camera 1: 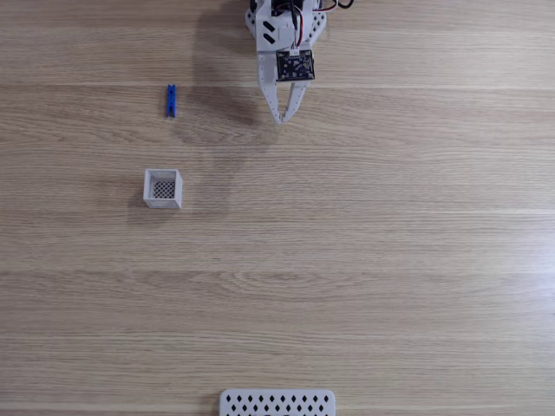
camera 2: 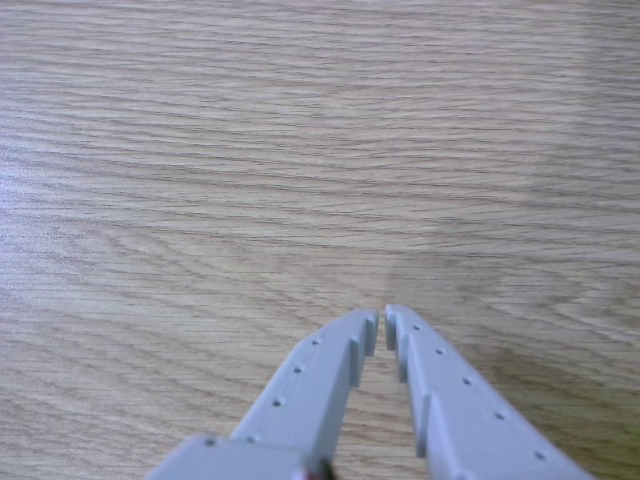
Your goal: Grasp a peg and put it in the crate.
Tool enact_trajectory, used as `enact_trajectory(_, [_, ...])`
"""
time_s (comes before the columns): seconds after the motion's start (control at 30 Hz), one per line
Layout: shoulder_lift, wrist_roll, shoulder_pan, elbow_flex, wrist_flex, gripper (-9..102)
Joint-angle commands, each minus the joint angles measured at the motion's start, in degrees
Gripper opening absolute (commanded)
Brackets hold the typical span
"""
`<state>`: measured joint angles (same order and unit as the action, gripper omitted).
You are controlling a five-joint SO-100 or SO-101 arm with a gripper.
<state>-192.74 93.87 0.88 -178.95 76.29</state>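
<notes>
Gray fingers (camera 2: 382,318) fill the bottom of the other view, tips nearly touching, narrow gap, holding nothing, over bare wood bench (camera 2: 300,150). Fixed view: gripper (camera 1: 283,118) at top center, closed to a point. Blue peg (camera 1: 172,101) lies flat on bench well left of it. White crate (camera 1: 163,188) sits below the peg, apart from it. Perforated white plate (camera 1: 277,403) at bottom edge.

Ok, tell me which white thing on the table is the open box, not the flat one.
The small square crate left of centre in the fixed view: it has raised walls and a mesh bottom. The perforated plate at the bottom edge lies flat.
</notes>
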Motion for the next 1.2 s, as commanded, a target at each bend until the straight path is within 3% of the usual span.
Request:
enact_trajectory(0.0, [-1.6,-0.2,-0.2,-1.1,-0.1,-1])
enact_trajectory(0.47, [7.7,0.0,0.6,0.1,-0.7,-1])
enact_trajectory(0.73, [18.9,0.9,0.9,10.3,-0.6,-1])
enact_trajectory(1.03, [48.4,1.2,13.1,31.3,-3.6,-1])
enact_trajectory(1.17, [60.3,6.2,20.9,41.9,-5.4,-1])
